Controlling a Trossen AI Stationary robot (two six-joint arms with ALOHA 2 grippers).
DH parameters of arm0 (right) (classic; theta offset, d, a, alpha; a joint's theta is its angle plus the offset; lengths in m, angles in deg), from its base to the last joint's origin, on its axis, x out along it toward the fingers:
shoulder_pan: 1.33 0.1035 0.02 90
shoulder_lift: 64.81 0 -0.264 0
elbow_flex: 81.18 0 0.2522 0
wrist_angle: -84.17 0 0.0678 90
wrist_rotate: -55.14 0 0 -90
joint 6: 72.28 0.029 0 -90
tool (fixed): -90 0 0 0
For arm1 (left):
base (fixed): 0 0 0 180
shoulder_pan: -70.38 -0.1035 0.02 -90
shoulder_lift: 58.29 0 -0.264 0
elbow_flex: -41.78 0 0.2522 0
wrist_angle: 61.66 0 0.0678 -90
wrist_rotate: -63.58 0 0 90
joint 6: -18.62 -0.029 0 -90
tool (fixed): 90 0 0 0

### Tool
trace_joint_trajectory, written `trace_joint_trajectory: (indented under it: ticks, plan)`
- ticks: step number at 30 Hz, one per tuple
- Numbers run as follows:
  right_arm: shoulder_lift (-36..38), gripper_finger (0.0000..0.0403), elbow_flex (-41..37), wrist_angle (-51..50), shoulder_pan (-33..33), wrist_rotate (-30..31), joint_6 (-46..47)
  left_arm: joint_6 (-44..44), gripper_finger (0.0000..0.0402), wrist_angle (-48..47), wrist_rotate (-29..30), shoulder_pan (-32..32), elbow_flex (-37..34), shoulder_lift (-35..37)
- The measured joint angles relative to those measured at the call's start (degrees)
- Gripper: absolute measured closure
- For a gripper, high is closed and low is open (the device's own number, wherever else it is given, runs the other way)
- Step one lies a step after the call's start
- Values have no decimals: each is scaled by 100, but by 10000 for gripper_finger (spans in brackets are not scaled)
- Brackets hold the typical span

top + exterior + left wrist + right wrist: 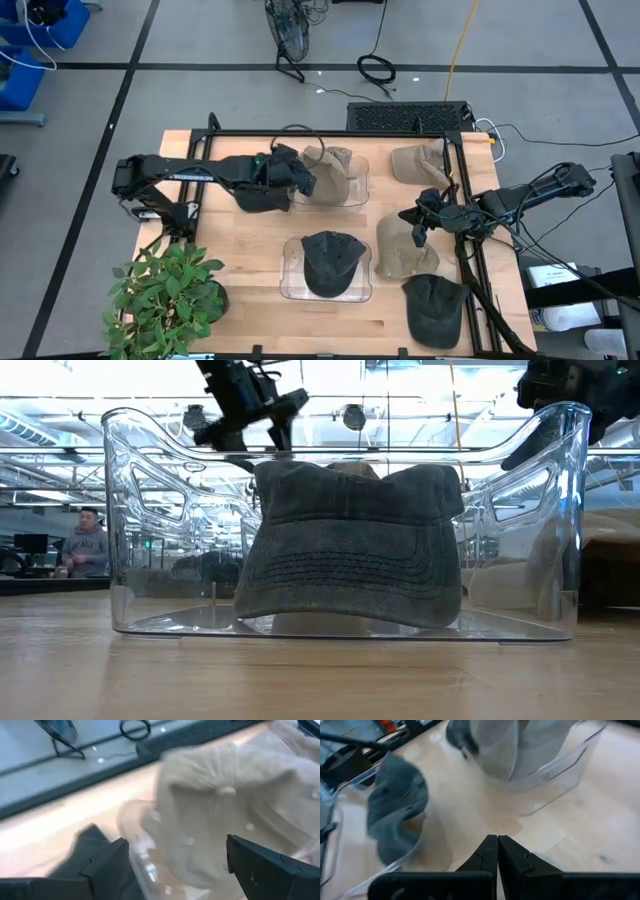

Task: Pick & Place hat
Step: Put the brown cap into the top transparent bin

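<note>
The tan hat [330, 172] is soft, washed cotton with stitched panels and small eyelets, slumped crown-up inside a clear, glossy plastic bin [356, 190] with curved, scooped walls. The left hand [303, 178] is right at that hat's side, its two dark fingers [107, 865] spread wide on either side of the crown with nothing pinched between them; the bin's rounded rim sits between the fingers and the cloth. Just beneath this hand a dark hat [260, 195] lies flat on the pale wood-grain counter [250, 260]. A second clear bin [290, 285] nearer the front edge holds a charcoal hat [330, 260] of faded, heavy twill with rows of stitching across the brim. The right hand [418, 232] hangs over the counter with its fingers pressed together, empty; directly beside it lies another tan hat [400, 250], crumpled, and just past that a dark green hat [435, 305]. A third tan cap [420, 162] rests farther off toward the back rail. A leafy potted plant [165, 290] stands at the counter's corner, well apart from both hands, and black frame rails [330, 134] border the work area. In the low view a person [85, 545] sits in the room beyond.
</note>
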Motion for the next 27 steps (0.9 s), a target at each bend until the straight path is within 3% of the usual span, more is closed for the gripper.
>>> trace_joint_trajectory:
  ticks: [5, 9, 19, 23, 27]
  plan:
    - [1, 401, 0, 82, 0, 423, -179, -500, 107, -90, 327, -8, 0, 475]
    - [-1, 402, 0, 247, 0, 526, -318, -838, 158, -259, 358, -8, 1, 747]
    - [1, 399, 0, 345, 0, 545, -258, -1523, 377, -1297, 86, 55, -1, 1037]
    - [-1, 399, 0, 378, 0, 762, -242, -1827, 389, -1658, -147, 125, 2, 1019]
    - [-1, 399, 0, 566, 0, 1487, 146, -1823, 397, -1808, -147, 197, -182, 1040]
